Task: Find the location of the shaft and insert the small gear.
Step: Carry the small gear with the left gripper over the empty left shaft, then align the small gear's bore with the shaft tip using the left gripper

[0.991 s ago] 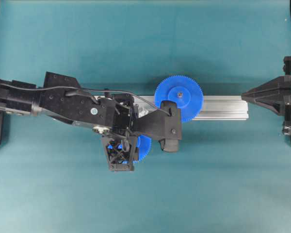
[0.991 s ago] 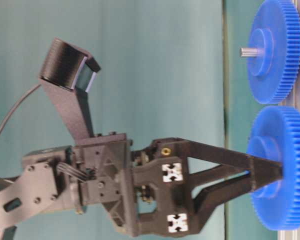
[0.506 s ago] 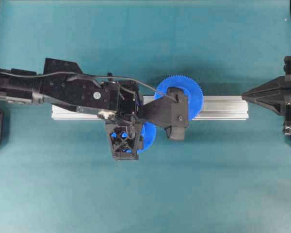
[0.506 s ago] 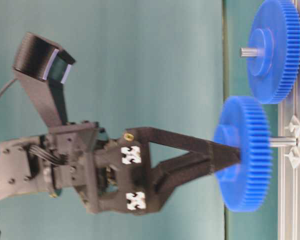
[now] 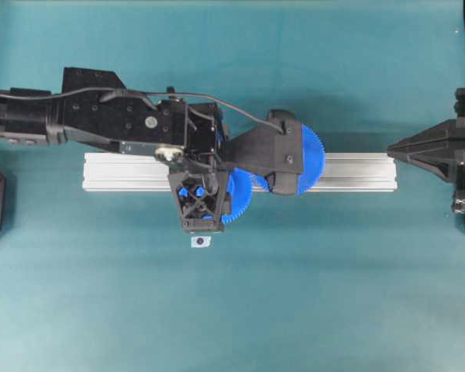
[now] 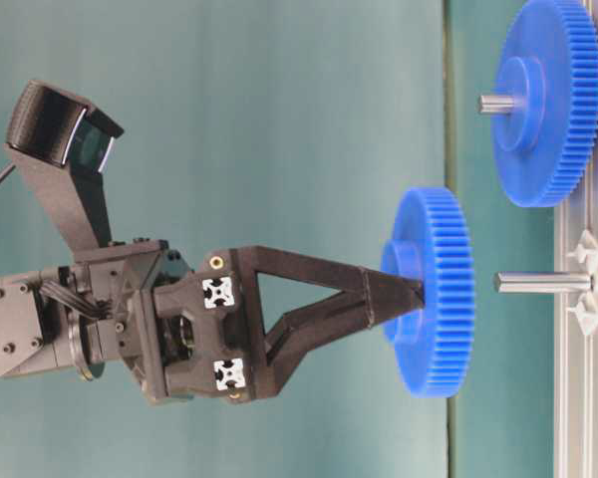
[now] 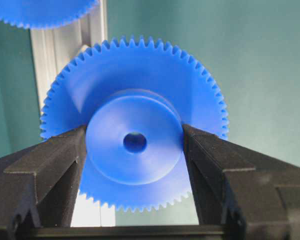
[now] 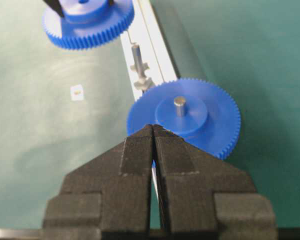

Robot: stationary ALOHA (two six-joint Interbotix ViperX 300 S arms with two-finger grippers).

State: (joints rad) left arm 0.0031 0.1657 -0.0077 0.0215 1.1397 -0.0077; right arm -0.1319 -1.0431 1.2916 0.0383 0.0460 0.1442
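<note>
The left gripper (image 6: 404, 294) pinched the raised hub of the small bright blue plastic gear (image 6: 429, 291), one finger on each side of the hub, as the left wrist view showed plainly. The thin silvery metal shaft (image 6: 543, 282) stood out from the ribbed aluminium rail (image 6: 586, 398) on its star-like base, its long axis pointing straight back toward the gear's face. In the table-level view the gear sat clear of the shaft tip, with a gap of teal table (image 6: 279, 119) between them, and the gear's dark centre hole (image 7: 135, 142) looked close to level with the shaft. The coming move seemed to turn on keeping hole and shaft on one line. The right gripper (image 8: 154, 137), pressed together and holding nothing, hung well apart near the larger blue gear (image 8: 185, 120).
</note>
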